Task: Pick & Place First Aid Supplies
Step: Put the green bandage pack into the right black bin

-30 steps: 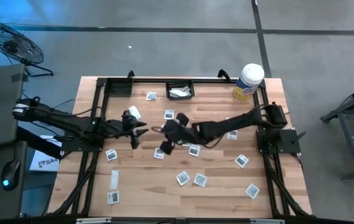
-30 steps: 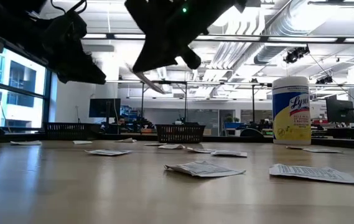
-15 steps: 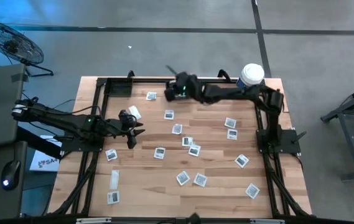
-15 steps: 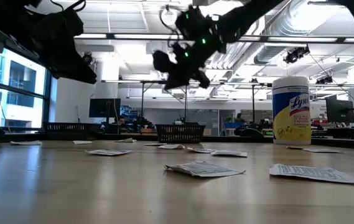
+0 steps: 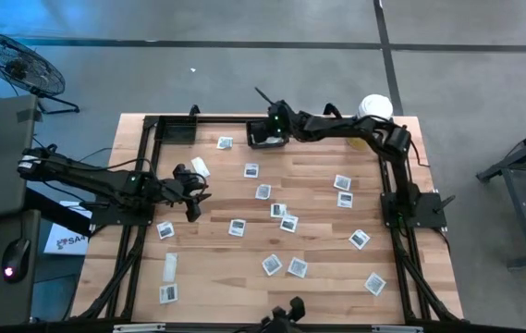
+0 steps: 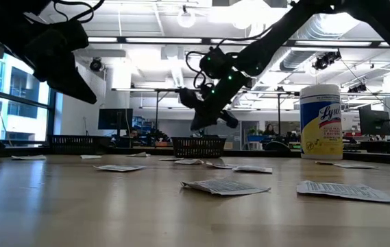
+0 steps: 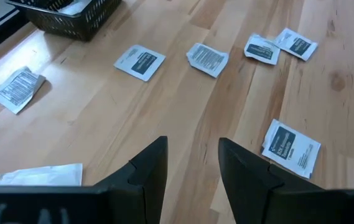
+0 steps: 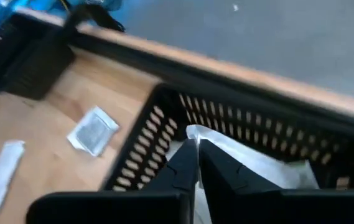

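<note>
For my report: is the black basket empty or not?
Not empty. The black basket holds white packets, seen past the right pincer above it.

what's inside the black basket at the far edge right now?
White packets lie in the black basket. The right gripper hangs over it and covers part of the inside; no count possible.

Table [image 5: 318, 287]: about fourteen square packets [image 5: 297, 267], two narrow white strips [image 5: 169, 266], two black baskets [image 5: 268, 134], one white tub [image 5: 371, 113].

packets [image 5: 287, 223]: white, dark printed centres | basket [image 5: 267, 135]: black mesh | tub [image 6: 320, 122]: white (yellow label) | table [image 5: 318, 240]: pale wood
</note>
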`<state>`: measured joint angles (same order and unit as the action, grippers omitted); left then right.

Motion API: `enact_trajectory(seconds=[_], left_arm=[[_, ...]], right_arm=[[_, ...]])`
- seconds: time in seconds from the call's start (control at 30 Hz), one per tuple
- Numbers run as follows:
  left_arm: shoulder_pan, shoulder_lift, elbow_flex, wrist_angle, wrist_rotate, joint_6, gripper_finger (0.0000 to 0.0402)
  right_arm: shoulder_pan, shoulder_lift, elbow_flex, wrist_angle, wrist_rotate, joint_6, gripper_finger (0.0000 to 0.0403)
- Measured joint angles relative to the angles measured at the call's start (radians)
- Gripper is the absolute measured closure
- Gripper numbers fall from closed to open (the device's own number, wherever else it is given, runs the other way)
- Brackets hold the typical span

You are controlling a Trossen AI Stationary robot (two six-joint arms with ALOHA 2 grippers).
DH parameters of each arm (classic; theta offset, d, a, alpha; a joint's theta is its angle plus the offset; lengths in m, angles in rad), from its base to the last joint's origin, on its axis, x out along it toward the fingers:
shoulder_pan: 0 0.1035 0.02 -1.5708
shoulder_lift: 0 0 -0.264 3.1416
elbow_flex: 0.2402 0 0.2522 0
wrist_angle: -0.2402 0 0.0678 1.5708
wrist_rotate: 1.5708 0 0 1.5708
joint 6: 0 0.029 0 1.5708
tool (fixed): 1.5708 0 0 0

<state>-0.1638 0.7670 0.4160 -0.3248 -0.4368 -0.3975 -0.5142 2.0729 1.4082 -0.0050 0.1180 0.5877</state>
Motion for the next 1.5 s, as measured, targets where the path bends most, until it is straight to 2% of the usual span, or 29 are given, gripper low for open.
enact_trajectory(seconds=[0.3,0.53,0.63,0.87,1.03,1.2,1.37,1.5], left_arm=[[0.0,0.0,-0.001,0.0,0.0,0.002,0.0261],[0.0,0.0,-0.001,0.028,-0.004,0.035,0.0261],[0.0,0.0,-0.001,0.04,-0.015,0.054,0.0261],[0.0,0.0,-0.001,0.037,-0.044,0.053,0.0261],[-0.001,0.0,0.049,0.03,-0.038,0.053,0.0261],[-0.002,0.0,0.055,0.001,0.018,0.049,0.0261],[-0.002,0.0,0.055,-0.064,0.037,0.021,0.0261],[-0.002,0.0,0.055,-0.135,0.123,0.0,0.0261]], right_arm=[[-0.003,-0.002,0.0,-0.034,-0.02,0.04,0.0297],[0.045,-0.095,0.001,-0.031,-0.011,-0.015,0.0237],[0.084,-0.129,0.001,-0.033,0.029,-0.043,0.0222],[0.205,-0.161,0.0,-0.041,0.132,-0.1,0.0222],[0.322,-0.17,0.0,-0.035,0.175,-0.145,0.0232],[0.475,-0.17,0.001,-0.035,0.185,-0.152,0.024],[0.654,-0.17,0.001,-0.047,0.307,-0.177,0.0246],[0.786,-0.17,0.0,-0.08,0.382,-0.179,0.0251]])
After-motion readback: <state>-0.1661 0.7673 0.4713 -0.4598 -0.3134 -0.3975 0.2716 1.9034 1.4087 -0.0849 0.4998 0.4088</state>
